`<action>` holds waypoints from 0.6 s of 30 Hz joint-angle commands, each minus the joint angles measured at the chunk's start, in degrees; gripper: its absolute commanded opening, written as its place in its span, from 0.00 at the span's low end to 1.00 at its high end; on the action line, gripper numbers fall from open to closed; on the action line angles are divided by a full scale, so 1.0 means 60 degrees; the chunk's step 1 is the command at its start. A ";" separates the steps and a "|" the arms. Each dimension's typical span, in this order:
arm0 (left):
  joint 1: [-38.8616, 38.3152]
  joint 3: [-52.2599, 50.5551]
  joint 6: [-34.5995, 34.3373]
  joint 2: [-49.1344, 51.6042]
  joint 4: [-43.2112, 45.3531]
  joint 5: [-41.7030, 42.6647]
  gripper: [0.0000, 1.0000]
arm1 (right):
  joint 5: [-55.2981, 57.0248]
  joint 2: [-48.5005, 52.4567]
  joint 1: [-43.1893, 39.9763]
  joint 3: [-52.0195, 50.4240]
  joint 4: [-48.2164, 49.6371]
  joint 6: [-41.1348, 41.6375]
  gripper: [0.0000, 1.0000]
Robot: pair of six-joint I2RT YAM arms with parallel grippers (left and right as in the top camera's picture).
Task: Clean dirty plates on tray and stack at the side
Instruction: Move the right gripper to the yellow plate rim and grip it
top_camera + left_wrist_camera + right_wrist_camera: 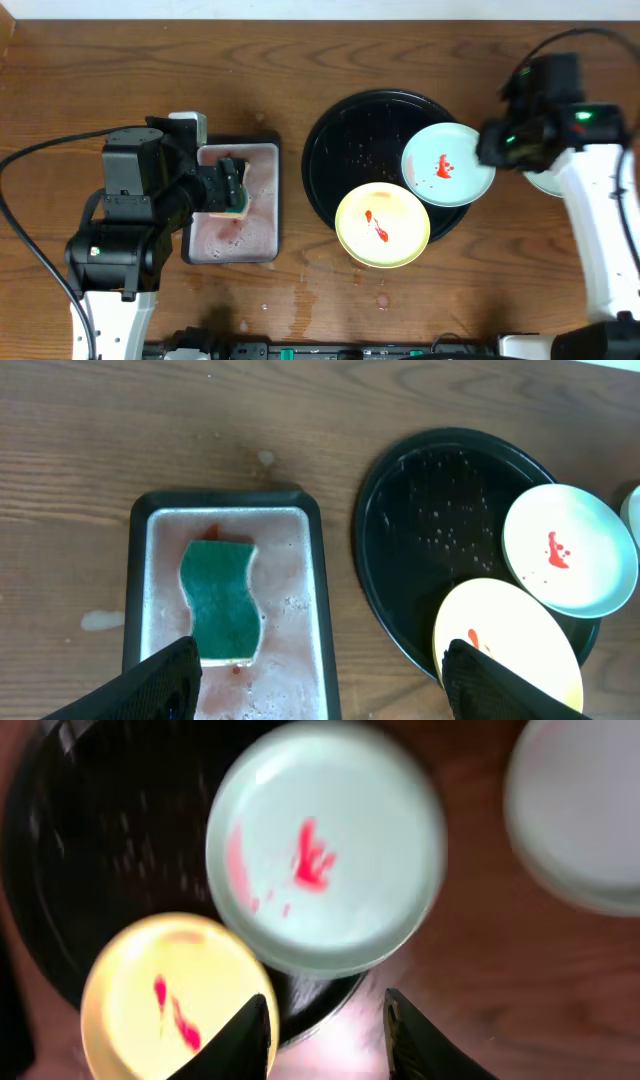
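- I count three plates: two mint-green and one yellow.
- The first mint-green plate (448,165) has red smears on it. It sits on the right edge of the big round black tray (360,150) and sticks out over the rim.
- The yellow plate (383,225) has red smears too. It sits on the front edge of the same tray, just beside the first plate.
- The second mint-green plate (580,810) lies on the worktop (300,60), off the tray to the right. It looks blurry and I see no red on it.
- There is one small tray (140,610) on the left with one green sponge (220,600) lying flat in it.
- My left fingers (160,685) hang above the sponge, spread wide, holding nothing.
- My right fingers (255,1040) are apart too, with nothing between them, near the tray's right edge.
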 commanded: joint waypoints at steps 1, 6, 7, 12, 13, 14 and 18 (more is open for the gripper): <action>-0.0004 0.0186 0.0197 -0.0025 0.0004 -0.0091 0.78 | -0.0204 0.0044 0.0601 -0.1060 0.0219 0.0681 0.33; -0.0004 0.0186 0.0229 -0.0025 0.0040 -0.0087 0.78 | -0.0259 0.0044 0.1588 -0.2626 0.1155 0.1228 0.34; -0.0004 0.0186 0.0229 -0.0025 0.0051 -0.0087 0.78 | -0.0255 0.0044 0.1763 -0.2845 0.1322 0.1341 0.34; -0.0004 0.0186 0.0229 -0.0025 0.0036 -0.0091 0.78 | -0.0248 0.0044 0.2514 -0.3752 0.2047 0.1985 0.34; -0.0004 0.0186 0.0229 -0.0025 0.0036 -0.0087 0.78 | -0.0219 0.0044 0.2590 -0.3894 0.2142 0.2102 0.33; -0.0004 0.0186 0.0229 -0.0025 0.0036 -0.0087 0.78 | -0.0157 0.0044 0.2648 -0.4029 0.2215 0.2226 0.33; -0.0004 0.0186 0.0229 -0.0025 0.0033 -0.0087 0.78 | 0.0004 0.0044 0.2681 -0.4586 0.2561 0.2455 0.33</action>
